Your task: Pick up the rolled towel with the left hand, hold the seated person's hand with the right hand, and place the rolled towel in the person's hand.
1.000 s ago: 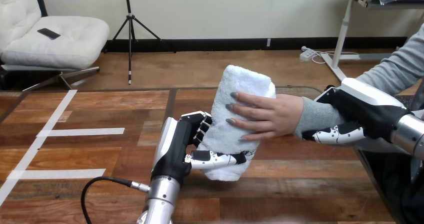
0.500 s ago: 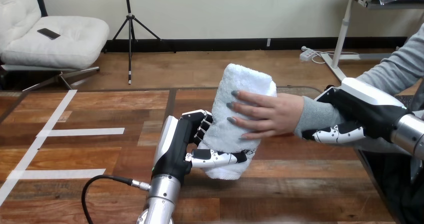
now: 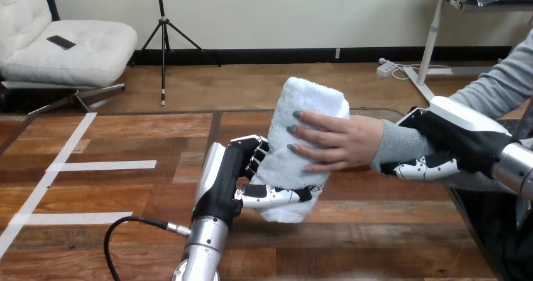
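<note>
Both grips persist: left robot hand point(image 3: 231, 179) clasps rolled towel point(image 3: 306, 100), right robot hand point(image 3: 460, 137) clasps person's wrist point(image 3: 395, 146).

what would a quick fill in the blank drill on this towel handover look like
1. The left hand is curled round the ____ end of the rolled towel.
2. The person's hand rests its fingers on the ____.
3. The right hand is curled round the person's wrist, which is covered by a ____ sleeve.

Missing words: lower; towel; grey
</note>
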### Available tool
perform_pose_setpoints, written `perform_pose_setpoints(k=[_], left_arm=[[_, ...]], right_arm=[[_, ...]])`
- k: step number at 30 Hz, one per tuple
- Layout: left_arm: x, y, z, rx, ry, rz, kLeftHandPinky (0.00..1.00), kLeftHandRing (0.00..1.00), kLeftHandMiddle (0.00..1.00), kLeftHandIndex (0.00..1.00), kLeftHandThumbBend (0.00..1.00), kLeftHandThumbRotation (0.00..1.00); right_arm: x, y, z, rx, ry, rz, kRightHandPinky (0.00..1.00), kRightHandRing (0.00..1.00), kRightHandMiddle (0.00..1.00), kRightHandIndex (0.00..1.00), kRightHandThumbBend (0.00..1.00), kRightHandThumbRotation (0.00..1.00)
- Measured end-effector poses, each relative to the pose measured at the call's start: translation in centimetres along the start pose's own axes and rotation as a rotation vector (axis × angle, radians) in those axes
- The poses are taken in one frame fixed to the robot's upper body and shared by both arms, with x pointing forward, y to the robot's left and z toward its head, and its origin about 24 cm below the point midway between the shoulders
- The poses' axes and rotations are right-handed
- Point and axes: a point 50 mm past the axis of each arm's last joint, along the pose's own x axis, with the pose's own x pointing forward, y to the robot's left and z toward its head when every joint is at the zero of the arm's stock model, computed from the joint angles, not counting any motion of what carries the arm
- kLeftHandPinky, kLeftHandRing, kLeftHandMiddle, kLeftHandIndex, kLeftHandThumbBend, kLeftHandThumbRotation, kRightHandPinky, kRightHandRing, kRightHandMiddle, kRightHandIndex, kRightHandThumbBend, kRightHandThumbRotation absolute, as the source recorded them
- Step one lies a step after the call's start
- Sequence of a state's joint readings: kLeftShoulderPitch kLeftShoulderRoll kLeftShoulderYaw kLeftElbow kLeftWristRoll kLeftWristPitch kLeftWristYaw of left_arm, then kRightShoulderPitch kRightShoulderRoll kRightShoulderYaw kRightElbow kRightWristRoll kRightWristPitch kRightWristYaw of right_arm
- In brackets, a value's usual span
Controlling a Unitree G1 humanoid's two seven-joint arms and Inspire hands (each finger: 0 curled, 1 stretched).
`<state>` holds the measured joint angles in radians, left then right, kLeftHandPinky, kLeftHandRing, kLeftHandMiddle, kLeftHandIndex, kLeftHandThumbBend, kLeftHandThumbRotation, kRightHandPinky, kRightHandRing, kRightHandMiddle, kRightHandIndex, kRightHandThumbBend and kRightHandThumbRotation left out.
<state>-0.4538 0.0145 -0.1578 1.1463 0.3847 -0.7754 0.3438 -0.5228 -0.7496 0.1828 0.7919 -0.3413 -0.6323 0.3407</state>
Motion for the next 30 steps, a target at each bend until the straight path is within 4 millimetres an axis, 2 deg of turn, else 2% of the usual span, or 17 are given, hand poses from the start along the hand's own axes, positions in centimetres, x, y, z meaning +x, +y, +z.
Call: perform_pose_setpoints(k=[15,30], left_arm=[[0.05,-0.12,0.08,-0.009,0.0,-0.001,0.3,0.35,0.39,0.41,0.66,0.0],[0.1,-0.19,0.0,-0.025,0.014,-0.018,0.29,0.34,0.39,0.42,0.67,0.0]], right_arm=[[-0.01,-0.05,0.05,0.004,-0.006,-0.005,0.17,0.21,0.28,0.31,0.33,0.23],[-0.02,-0.06,0.0,0.007,-0.002,-0.006,0.19,0.24,0.31,0.34,0.34,0.29]])
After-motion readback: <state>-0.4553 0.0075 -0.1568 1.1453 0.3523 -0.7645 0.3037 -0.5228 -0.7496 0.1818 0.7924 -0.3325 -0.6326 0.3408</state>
